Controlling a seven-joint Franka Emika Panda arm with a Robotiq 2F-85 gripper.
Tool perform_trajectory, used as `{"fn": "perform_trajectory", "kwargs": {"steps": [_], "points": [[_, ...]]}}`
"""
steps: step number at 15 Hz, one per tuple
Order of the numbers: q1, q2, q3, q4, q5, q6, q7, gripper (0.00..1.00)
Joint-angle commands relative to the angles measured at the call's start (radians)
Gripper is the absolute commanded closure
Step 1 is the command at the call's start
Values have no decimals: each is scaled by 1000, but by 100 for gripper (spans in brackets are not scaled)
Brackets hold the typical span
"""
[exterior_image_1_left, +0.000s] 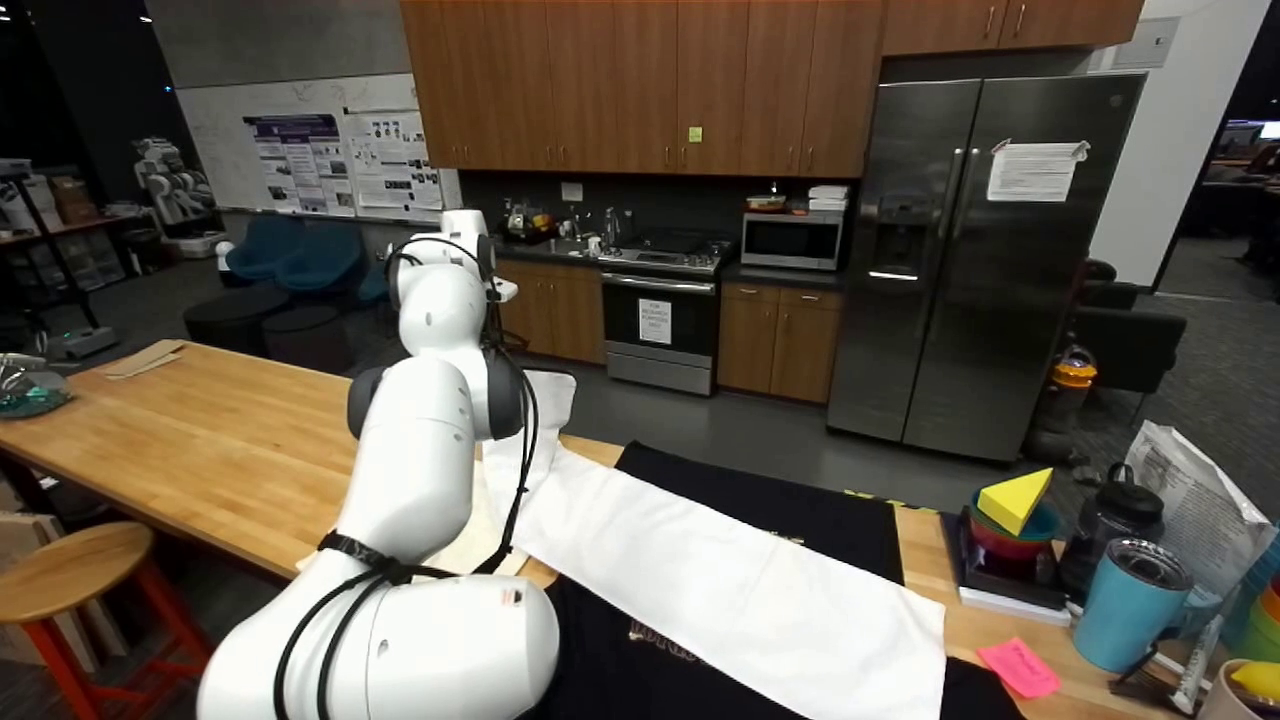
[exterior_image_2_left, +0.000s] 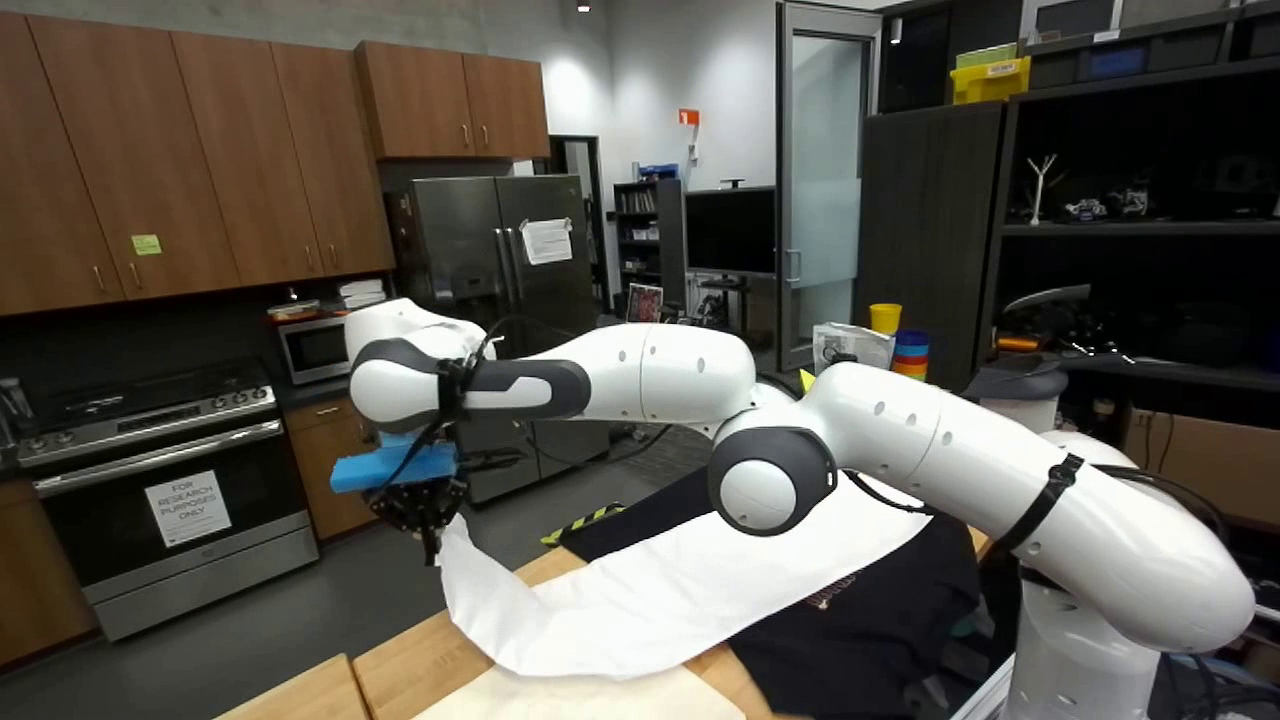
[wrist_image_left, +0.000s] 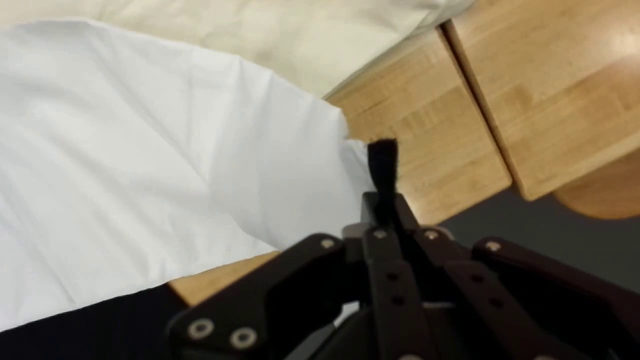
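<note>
The wooden table (exterior_image_1_left: 230, 430) ran across the scene, and over it stretched the white robot arm (exterior_image_2_left: 650, 375), its wrist held out near the tabletop's edge. A black cloth (exterior_image_2_left: 860, 610) lay spread on the wood. Across it lay the white cloth (exterior_image_1_left: 730, 590), a long strip that was flat for most of its length and stood raised off the table at one end, as both exterior views showed. A cream cloth (wrist_image_left: 300, 45) lay on the wood by that raised end, partly hidden behind the white edge in the wrist view. The gripper (exterior_image_2_left: 432, 552) pointed down with its fingers close together, and appeared to pinch the tip of the raised end; how much fabric sat between the pads could not be made out. Doing this well seemed to call for a firm, steady pinch, since the hold looked to be only on the tip, and for slow, smooth motion with some slack in the strip, lest its flat part drag the black cloth along or bunch up. Enough height to keep the raised end from catching on the cream cloth also looked wise. A pink note (exterior_image_1_left: 1018, 667) lay near the strip's other end, well apart from the gripper.
</note>
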Motion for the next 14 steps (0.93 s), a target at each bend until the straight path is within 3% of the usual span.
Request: {"fn": "perform_trajectory", "kwargs": {"steps": [1, 11, 14], "points": [[45, 32, -1, 33, 0, -42, -161, 99], [179, 22, -43, 18, -59, -94, -617, 99], [188, 7, -60, 0, -67, -65, -680, 99]]}}
